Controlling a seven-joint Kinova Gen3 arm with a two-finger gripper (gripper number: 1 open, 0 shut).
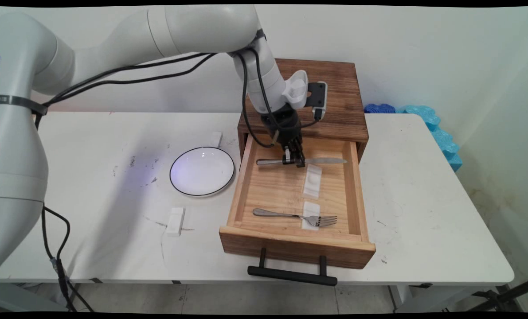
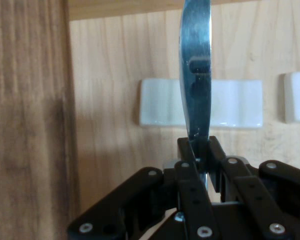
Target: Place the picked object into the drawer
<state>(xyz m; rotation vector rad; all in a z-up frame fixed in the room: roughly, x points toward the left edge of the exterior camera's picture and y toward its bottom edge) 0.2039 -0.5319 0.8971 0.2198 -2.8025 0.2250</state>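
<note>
While your pincer (image 1: 294, 160) is clamped on the table knife (image 1: 301, 161), that knife sits at the back of the open wooden drawer (image 1: 354, 190).

You hold it near mid-length on thin, smooth metal, so it could pivot or slip between the fingers (image 2: 190, 165), or its tip could catch the drawer wall. Ahead lie two white pads (image 1: 312, 179) and a fork (image 1: 297, 216); a plate (image 1: 201, 171) rests on the table (image 1: 423, 199). No writing can be read on any of these.
</note>
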